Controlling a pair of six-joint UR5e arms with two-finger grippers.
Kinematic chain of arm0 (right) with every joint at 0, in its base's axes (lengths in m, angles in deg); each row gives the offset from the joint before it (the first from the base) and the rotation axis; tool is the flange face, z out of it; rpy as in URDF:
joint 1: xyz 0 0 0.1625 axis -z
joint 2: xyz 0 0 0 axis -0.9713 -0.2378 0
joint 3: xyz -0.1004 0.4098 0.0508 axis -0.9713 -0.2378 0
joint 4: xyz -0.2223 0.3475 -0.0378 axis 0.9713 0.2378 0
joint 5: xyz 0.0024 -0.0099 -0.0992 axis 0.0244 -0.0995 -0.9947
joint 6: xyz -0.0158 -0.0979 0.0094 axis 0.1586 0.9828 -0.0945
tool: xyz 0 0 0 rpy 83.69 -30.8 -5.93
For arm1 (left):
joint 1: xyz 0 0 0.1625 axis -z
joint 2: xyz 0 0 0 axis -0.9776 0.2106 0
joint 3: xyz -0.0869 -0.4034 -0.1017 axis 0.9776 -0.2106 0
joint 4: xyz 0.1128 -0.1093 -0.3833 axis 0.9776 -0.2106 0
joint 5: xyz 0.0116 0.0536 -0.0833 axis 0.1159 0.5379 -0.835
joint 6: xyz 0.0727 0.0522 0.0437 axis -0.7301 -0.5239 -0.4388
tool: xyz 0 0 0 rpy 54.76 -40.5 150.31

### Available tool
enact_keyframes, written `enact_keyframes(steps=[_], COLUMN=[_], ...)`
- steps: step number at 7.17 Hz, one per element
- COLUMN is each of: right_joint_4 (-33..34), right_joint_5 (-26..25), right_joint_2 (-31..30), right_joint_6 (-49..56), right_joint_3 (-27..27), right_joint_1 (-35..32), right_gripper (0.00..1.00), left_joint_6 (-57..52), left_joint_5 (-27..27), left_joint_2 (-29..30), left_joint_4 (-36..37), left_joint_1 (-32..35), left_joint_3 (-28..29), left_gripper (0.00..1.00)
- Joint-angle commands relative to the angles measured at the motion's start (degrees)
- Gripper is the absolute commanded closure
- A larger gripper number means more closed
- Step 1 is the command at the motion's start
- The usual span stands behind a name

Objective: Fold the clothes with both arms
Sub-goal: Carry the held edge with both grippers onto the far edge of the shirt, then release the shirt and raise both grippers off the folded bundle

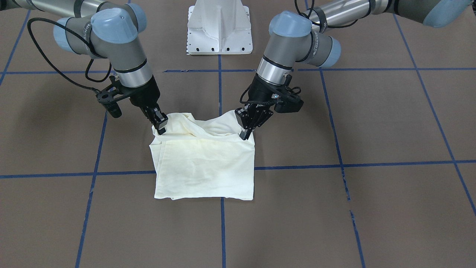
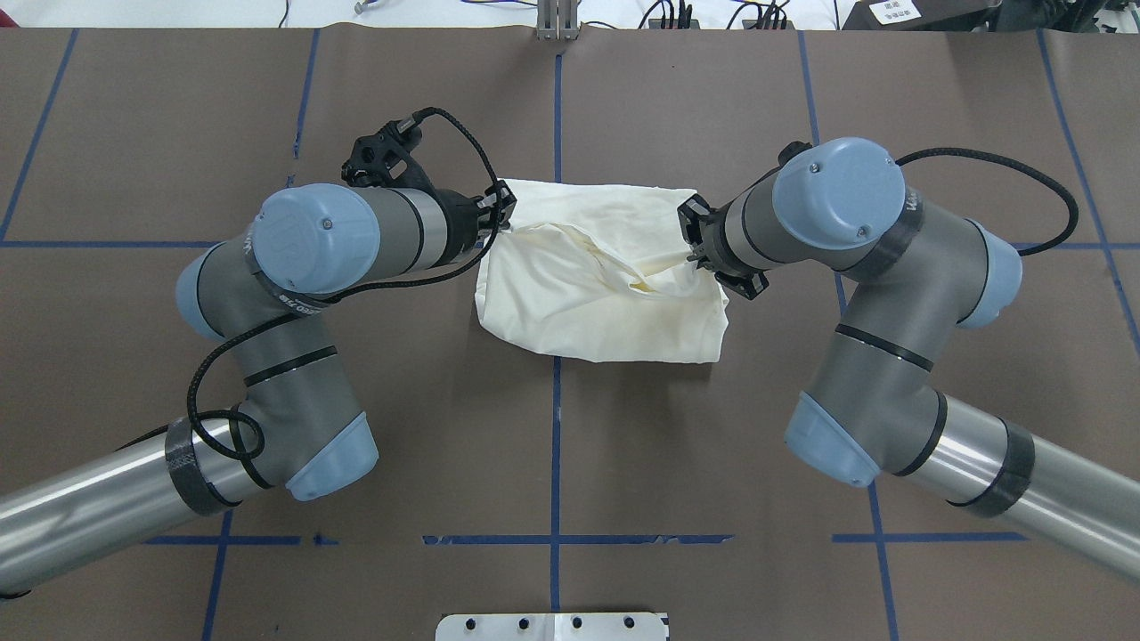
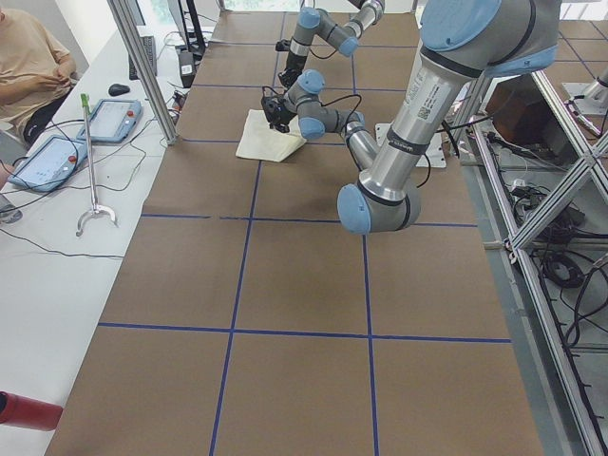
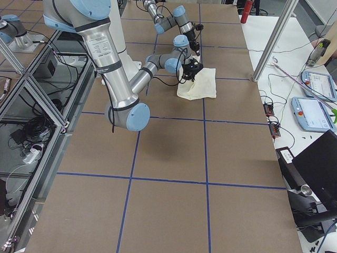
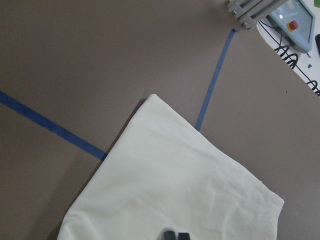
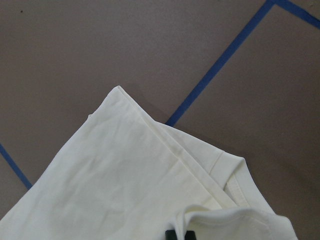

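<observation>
The clothes (image 1: pixel 204 163) are one cream shirt, folded into a rough rectangle with a plain side up, lying mid-table (image 2: pixel 597 312). My left gripper (image 1: pixel 244 134) is shut on the shirt's robot-side edge at one corner (image 2: pixel 500 221). At the other corner my right gripper (image 1: pixel 161 128) is shut on the same edge (image 2: pixel 693 254). The cloth between them is raised and wrinkled into a ridge. In the left wrist view the shirt (image 5: pixel 175 185) spreads flat beyond the closed fingertips (image 5: pixel 170 234). The right wrist view shows layered hems of the shirt (image 6: pixel 125 185).
The white pedestal base (image 1: pixel 219 29) stands behind the shirt on the robot's side. Blue tape lines cross the brown table (image 1: pixel 372 111). A side bench holds tablets (image 3: pixel 57 157) and a hooked pole (image 3: pixel 90 171), with a person (image 3: pixel 28 57) seated beside it.
</observation>
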Motion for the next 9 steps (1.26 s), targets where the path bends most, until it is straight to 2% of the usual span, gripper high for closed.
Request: enact_keyframes(steps=[1, 4, 5, 7, 8, 9], right_joint_4=[-6.3, -6.8, -6.9, -6.9, -7.0, -7.1], right_joint_5=[1.1, 1.3, 1.3, 2.0, 5.5, 5.9], right_joint_2=[1.6, 2.4, 2.9, 6.4, 6.7, 8.6], right_joint_6=[0.3, 1.1, 1.2, 4.0, 9.4, 11.2], right_joint_3=[-6.6, -9.3, -10.4, -15.8, -18.0, -20.6], right_joint_1=[-1.4, -1.9, -1.9, -2.9, -5.0, -5.8], right_gripper=[1.00, 1.00, 1.00, 1.00, 0.73, 0.58], left_joint_6=[-1.2, -2.0, -2.5, -2.6, -4.4, -5.1], left_joint_5=[0.0, 0.2, 0.2, 0.3, 0.3, 0.3], left_joint_2=[1.9, 4.9, 4.9, 4.9, 5.0, 5.1], left_joint_4=[-1.0, -5.8, -6.5, -6.6, -6.7, -8.8], left_joint_1=[0.7, 0.7, 0.9, 1.3, 2.0, 2.5], left_joint_3=[3.2, 12.2, 12.8, 12.9, 13.4, 14.7], left_gripper=[1.00, 1.00, 1.00, 1.00, 1.00, 1.00])
